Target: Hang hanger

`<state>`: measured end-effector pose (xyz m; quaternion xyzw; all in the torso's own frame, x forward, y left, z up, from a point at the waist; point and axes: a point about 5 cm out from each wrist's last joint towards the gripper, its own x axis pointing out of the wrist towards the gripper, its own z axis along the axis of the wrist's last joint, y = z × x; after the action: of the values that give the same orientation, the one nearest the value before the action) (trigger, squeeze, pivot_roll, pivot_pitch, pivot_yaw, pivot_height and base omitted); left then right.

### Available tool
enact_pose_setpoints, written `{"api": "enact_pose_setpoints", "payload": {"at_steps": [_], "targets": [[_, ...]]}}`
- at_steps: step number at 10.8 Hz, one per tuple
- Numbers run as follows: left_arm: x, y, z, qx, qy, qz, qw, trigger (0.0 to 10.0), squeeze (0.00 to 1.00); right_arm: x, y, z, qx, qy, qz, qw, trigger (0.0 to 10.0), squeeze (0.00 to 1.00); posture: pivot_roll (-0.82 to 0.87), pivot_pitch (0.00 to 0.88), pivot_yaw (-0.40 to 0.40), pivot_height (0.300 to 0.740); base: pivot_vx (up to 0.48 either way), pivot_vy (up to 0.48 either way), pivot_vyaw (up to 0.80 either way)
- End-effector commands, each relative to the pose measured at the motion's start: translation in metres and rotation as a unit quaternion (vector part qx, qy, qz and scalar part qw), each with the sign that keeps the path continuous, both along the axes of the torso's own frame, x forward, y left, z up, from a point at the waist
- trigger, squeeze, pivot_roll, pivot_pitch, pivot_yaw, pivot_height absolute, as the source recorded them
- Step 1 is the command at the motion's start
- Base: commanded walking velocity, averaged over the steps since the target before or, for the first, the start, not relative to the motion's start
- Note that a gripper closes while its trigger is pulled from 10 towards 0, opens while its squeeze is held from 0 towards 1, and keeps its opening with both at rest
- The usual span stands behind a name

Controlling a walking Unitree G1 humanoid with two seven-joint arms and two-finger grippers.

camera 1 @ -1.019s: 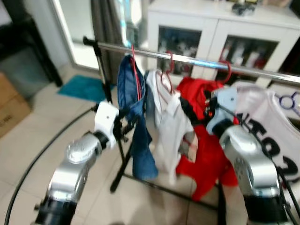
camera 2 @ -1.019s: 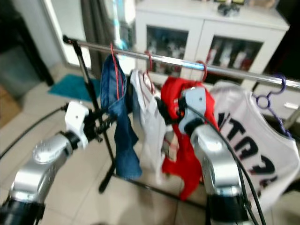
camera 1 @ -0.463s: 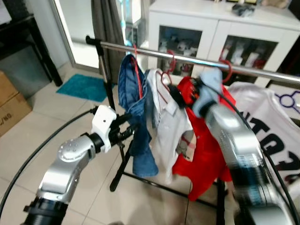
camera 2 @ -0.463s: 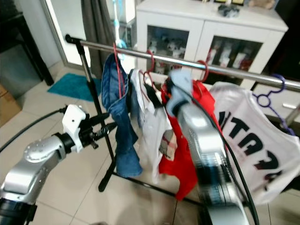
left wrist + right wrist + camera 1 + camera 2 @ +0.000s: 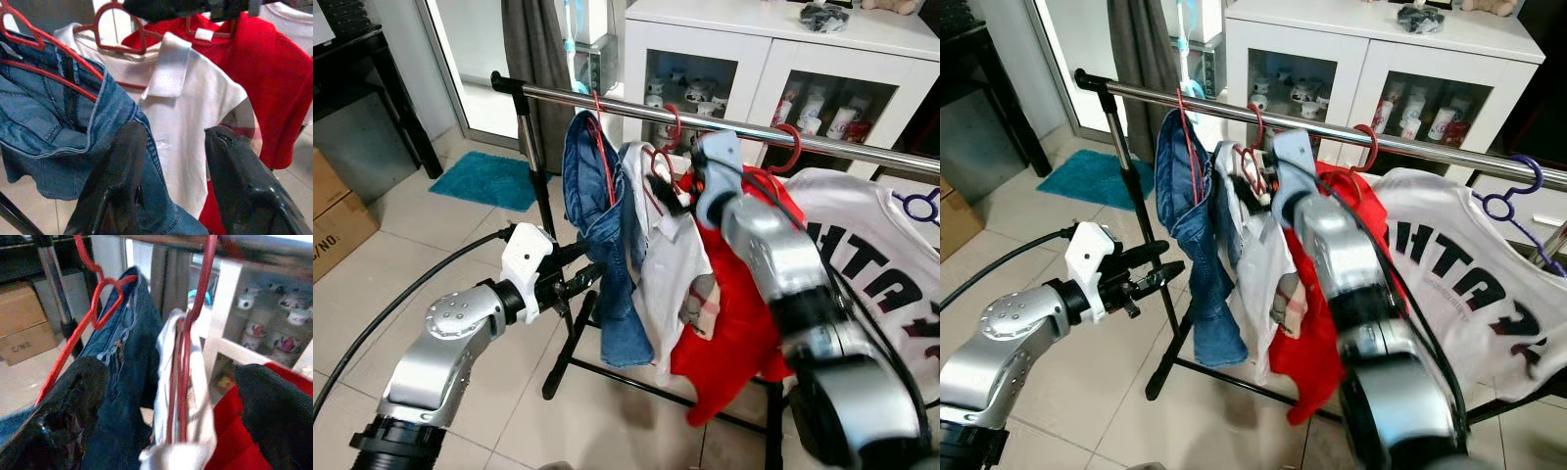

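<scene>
Spanning the scene from left to right, a chrome garment rail [image 5: 636, 106] rests on a black upright with black floor bars, standing on pale glossy floor tiles [image 5: 431, 245]. Behind the rail stands a white cabinet [image 5: 1381, 59] with glass doors and small figures on its shelves; a teal mat [image 5: 489, 181] lies on the floor by a bright doorway, a dark curtain hangs beside it, and a cardboard box [image 5: 337, 211] sits at the far left. Four garments hang side by side on the rail: blue denim jeans [image 5: 602, 255] on a red wire hanger, a white polo shirt [image 5: 671, 245] on a red hanger [image 5: 188, 340], a red shirt [image 5: 739, 294], and a white printed T-shirt [image 5: 1469, 284] on a purple hanger. The red hanger's hook is over the rail between the jeans and the red shirt. The right gripper [image 5: 171, 396] is raised at the rail, its two black fingers spread wide on either side of the polo shirt's hanger and collar, not closed on it; the silver right arm crosses in front of the red shirt. The left gripper [image 5: 171, 161] is held lower, close beside the jeans, fingers spread apart, with denim lying against one finger [image 5: 120, 181] and the polo shirt behind the gap. A black cable arcs through the air from the left gripper back alongside the left arm.
</scene>
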<state>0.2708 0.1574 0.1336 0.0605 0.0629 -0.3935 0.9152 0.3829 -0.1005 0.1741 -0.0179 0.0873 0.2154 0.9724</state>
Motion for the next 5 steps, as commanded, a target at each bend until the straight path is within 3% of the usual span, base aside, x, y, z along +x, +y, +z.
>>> {"api": "enact_pose_setpoints", "payload": {"at_steps": [1, 5], "targets": [[-0.002, 0.002, 0.001, 0.004, 0.002, -0.009, 1.000, 10.0, 0.00, 0.006, 0.001, 0.002, 0.001, 0.002, -0.005, 1.000, 10.0, 0.00, -0.04, 0.000, 0.010, 0.740, 0.000, 0.000, 0.00], [-0.010, 0.009, -0.009, 0.016, 0.021, -0.022, 0.999, 10.0, 0.00, 0.023, 0.007, 0.005, -0.002, 0.026, -0.035, 0.999, 10.0, 0.00, -0.01, 0.000, 0.007, 0.740, 0.000, 0.000, 0.00]]}}
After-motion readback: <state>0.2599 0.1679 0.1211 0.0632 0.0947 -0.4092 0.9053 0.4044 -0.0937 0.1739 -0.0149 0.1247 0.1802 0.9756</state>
